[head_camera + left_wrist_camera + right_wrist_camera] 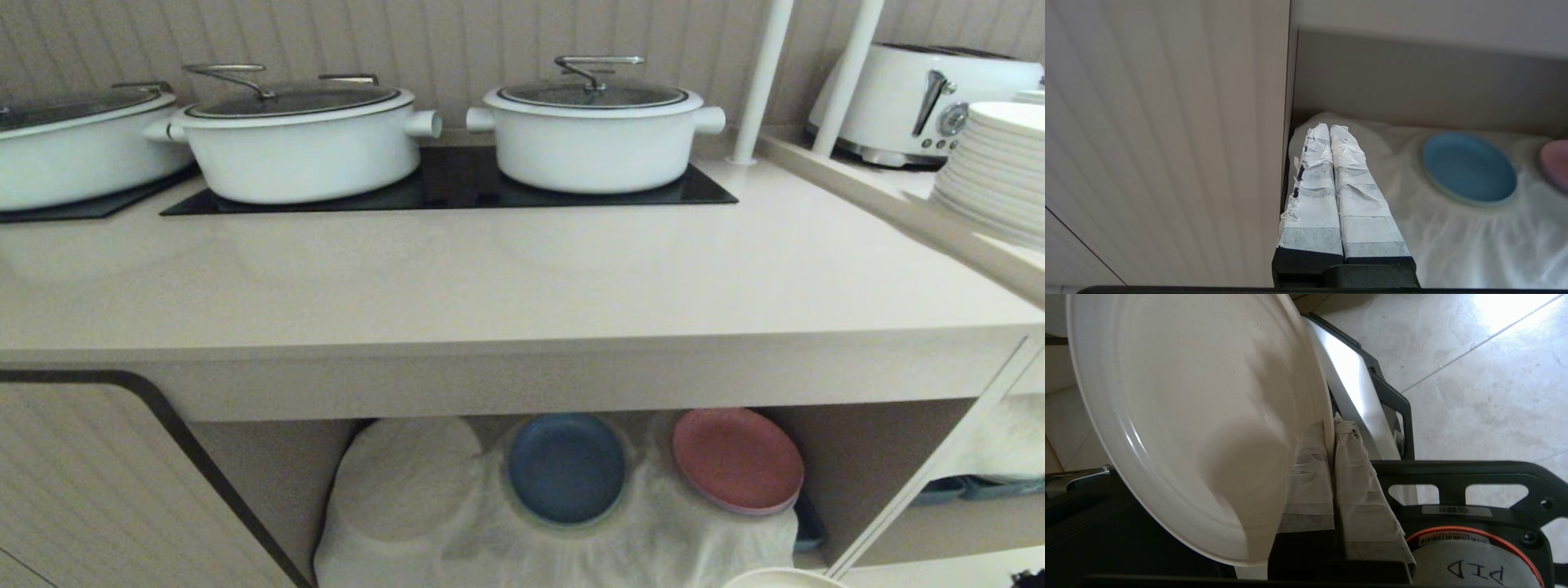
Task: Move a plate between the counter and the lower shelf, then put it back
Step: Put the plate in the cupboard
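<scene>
My right gripper point(1331, 424) is shut on the rim of the cream-beige plate point(1188, 416), which hangs low over the robot's base and the tiled floor. Only a sliver of the plate point(780, 578) shows at the bottom edge of the head view, in front of the lower shelf point(490, 539). The cloth floor of that shelf point(1453, 245) carries a blue plate point(566, 467) and a pink plate point(737, 460). The counter point(522, 278) runs above it, its front part bare. My left gripper point(1329, 128) is shut on nothing beside the shelf's left wall.
White lidded pots point(594, 135) stand on the black hob point(457, 192) at the back of the counter. To the right, a side ledge holds stacked white plates point(992, 171) and a toaster point(922, 102). A ribbed cabinet door point(98, 490) closes off the shelf's left side.
</scene>
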Motion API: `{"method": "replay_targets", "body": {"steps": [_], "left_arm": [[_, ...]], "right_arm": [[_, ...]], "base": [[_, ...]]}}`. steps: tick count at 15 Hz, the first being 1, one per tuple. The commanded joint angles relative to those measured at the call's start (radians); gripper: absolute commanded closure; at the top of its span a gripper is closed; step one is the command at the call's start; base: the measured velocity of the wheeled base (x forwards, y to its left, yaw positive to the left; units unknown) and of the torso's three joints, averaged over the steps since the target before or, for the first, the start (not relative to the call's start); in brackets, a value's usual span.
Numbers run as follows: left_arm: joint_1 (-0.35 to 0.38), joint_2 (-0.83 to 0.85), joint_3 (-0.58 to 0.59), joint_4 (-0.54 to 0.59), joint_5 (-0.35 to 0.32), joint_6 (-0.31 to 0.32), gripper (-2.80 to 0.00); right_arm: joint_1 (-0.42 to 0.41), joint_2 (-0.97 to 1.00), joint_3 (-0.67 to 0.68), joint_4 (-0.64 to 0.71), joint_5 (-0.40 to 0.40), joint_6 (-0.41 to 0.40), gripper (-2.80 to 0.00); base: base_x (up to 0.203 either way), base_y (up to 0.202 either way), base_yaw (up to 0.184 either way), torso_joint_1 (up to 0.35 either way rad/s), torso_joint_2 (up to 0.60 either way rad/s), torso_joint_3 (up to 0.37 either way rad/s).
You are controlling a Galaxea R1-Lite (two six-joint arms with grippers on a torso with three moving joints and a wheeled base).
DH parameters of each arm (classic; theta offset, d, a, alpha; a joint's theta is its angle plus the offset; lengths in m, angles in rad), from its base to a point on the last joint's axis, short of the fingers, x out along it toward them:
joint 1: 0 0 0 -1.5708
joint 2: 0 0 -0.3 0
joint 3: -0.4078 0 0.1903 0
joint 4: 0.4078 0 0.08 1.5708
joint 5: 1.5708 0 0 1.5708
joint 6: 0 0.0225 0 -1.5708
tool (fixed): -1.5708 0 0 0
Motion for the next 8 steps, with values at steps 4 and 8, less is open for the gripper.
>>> {"method": "replay_targets", "body": {"steps": [4, 8], "left_arm": [[0.000, 0.000, -0.001, 0.000, 0.001, -0.001, 0.00], [0.000, 0.000, 0.001, 0.000, 0.001, -0.001, 0.00]], "right_arm": [[0.001, 0.004, 0.000, 0.000, 0.001, 0.003, 0.00], [0.001, 0.006, 0.000, 0.000, 0.001, 0.003, 0.00]], "base": [[0.000, 0.000, 0.000, -0.246, 0.49, 0.234], [0.000, 0.000, 0.000, -0.239, 0.47, 0.223]]}}
